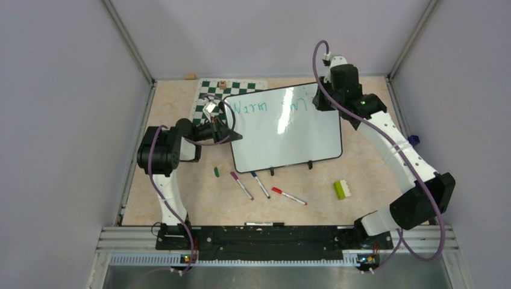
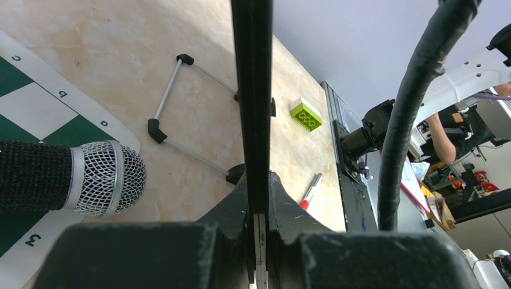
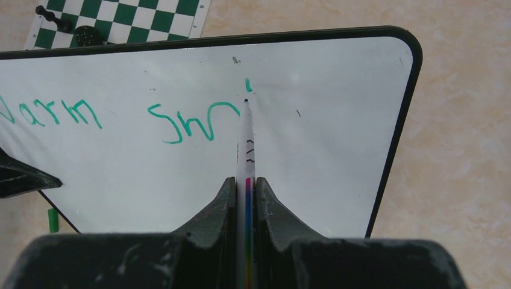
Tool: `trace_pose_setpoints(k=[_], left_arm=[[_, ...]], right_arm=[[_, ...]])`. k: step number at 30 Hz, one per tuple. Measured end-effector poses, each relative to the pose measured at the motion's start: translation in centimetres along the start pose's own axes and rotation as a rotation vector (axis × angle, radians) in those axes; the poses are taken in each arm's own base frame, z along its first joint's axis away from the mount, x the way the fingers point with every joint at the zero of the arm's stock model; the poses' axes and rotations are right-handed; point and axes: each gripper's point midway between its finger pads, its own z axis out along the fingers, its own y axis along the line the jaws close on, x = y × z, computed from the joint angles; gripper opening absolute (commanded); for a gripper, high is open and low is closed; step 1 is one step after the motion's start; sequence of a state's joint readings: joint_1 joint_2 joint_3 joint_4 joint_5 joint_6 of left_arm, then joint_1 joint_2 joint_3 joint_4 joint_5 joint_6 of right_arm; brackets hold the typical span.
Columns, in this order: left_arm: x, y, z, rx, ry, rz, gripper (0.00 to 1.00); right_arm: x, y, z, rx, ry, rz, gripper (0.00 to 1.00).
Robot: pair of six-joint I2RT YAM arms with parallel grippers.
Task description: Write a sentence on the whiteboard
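The whiteboard (image 1: 288, 135) lies in the middle of the table, white with a black rim. Teal writing (image 1: 250, 109) reads "Warm" and the start of a second word, "Smi" (image 3: 193, 122) in the right wrist view. My right gripper (image 3: 246, 183) is shut on a white marker (image 3: 246, 141), its tip touching the board (image 3: 337, 138) by the last stroke. In the top view it (image 1: 319, 103) hangs over the board's far right corner. My left gripper (image 2: 258, 180) is shut on the board's left edge (image 2: 252, 90), seen edge-on; in the top view it (image 1: 232, 129) sits at that edge.
A green-and-white chess mat (image 1: 211, 96) lies behind the board's left end, with dark pieces (image 3: 84, 35). Loose markers (image 1: 241, 185) (image 1: 260, 184) (image 1: 288, 195) and a green cap (image 1: 216, 171) lie in front. A lime brick (image 1: 341, 189) is front right. A microphone (image 2: 72, 177) shows beside my left gripper.
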State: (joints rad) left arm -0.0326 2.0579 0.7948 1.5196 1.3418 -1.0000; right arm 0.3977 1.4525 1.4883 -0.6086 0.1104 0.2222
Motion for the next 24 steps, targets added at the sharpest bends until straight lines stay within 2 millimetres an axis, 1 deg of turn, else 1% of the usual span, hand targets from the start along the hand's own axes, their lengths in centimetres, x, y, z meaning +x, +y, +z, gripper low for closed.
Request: trace_pose_setpoints(k=[4,11,15,18,24], left_arm=[[0.0,0.0,0.0,0.000,0.000,0.000,0.00],[0.0,0.0,0.0,0.000,0.000,0.000,0.00],[0.0,0.0,0.0,-0.001,-0.001,-0.005,0.00],[-0.1,0.0,0.0,-0.004,-0.004,-0.017,0.00],[-0.1,0.0,0.0,-0.006,-0.008,-0.022,0.00]], right_arm=[[0.1,0.1,0.0,-0.006,0.000,0.006,0.00],[1.8,-0.2,0.8,0.003,0.036,0.003,0.00],[3.0,-0.5,1.4,0.013,0.065,0.001,0.00],[3.5,-0.6,1.6,0.012,0.064,0.004,0.00],[6.4,-1.2,0.9,0.016,0.098,0.009,0.00]])
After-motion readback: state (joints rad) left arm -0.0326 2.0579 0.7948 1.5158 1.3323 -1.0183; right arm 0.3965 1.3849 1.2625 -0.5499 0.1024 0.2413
